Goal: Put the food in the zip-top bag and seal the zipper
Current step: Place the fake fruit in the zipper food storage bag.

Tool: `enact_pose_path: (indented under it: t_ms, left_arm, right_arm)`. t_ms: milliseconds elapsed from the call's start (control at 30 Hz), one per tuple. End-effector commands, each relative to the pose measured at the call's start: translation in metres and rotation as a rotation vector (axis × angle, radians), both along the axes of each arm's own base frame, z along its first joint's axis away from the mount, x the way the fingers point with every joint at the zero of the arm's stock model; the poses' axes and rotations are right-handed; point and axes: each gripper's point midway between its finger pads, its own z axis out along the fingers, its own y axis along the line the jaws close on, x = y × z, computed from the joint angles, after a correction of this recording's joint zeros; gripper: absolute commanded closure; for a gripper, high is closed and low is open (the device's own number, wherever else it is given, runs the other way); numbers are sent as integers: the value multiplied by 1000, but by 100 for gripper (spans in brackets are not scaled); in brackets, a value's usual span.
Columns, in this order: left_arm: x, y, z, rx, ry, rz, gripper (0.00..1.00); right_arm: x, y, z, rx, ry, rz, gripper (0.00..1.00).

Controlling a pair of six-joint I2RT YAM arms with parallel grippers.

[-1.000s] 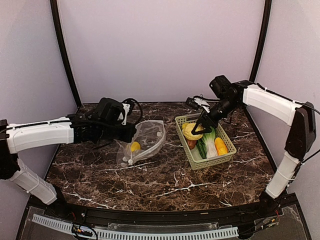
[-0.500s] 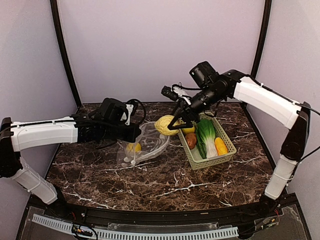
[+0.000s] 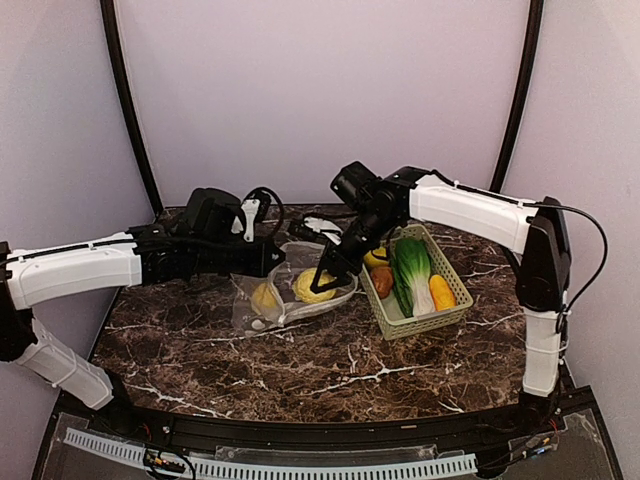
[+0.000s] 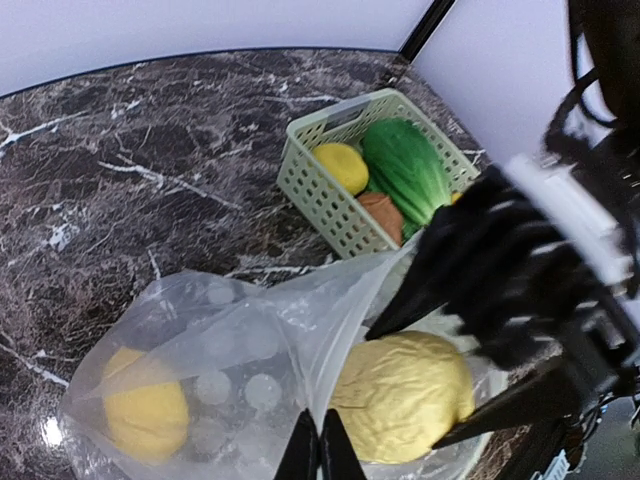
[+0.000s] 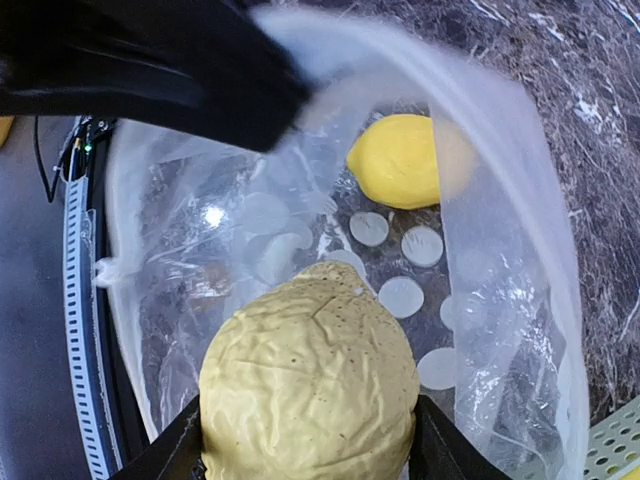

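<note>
The clear dotted zip-top bag [image 3: 285, 300] lies left of centre with its mouth facing right. My left gripper [image 4: 320, 447] is shut on the bag's upper mouth edge [image 4: 352, 300] and holds it lifted open. My right gripper [image 5: 310, 445] is shut on a pale yellow wrinkled food piece [image 5: 310, 385], which sits in the bag's mouth [image 3: 312, 286]. A smooth yellow piece [image 5: 400, 160] lies deeper inside the bag [image 4: 145, 415]. More food sits in the green basket [image 3: 425, 322]: a green cabbage [image 3: 410, 268], an orange piece [image 3: 441, 291], a brown piece [image 3: 381, 281] and a yellow piece [image 3: 376, 259].
The basket stands right of the bag on the dark marble table [image 3: 330, 370]. Both arms cross over the bag's mouth, close together. Purple walls and black poles [image 3: 130, 110] enclose the table at the back and sides.
My right gripper lifted the pale yellow piece out of the basket, carried it left and lowered it into the bag's mouth. My left gripper kept its hold on the bag's edge.
</note>
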Motion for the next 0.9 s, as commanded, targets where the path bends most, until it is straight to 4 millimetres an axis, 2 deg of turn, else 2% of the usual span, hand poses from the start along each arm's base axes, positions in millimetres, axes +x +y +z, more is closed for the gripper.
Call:
enact_pose_path:
  t_ms: [0, 67, 167, 267, 367, 533, 667, 867]
  left_arm:
    - [-10, -12, 57, -232, -59, -56, 99]
    - [-13, -17, 65, -280, -49, -74, 99]
    - [-14, -23, 69, -318, -34, -86, 99]
    - [-12, -21, 64, -304, -28, -72, 99]
    - [-8, -14, 56, -265, -40, -35, 99]
    - [-1, 5, 34, -152, -48, 44, 99]
    - [2, 9, 30, -113, -62, 58, 99]
    - [11, 13, 31, -61, -88, 64, 99]
  right_arm:
    - [24, 7, 4, -21, -27, -127, 50]
    - [38, 9, -3, -48, -51, -180, 52]
    - [54, 14, 0, -52, -84, -228, 52]
    - [46, 25, 12, 10, -36, -185, 41]
    - [33, 27, 28, 56, -2, -142, 30]
    - [17, 11, 50, 91, -12, -98, 19]
    - [12, -4, 63, 111, -19, -97, 17]
    - [11, -34, 112, 212, -83, -96, 17]
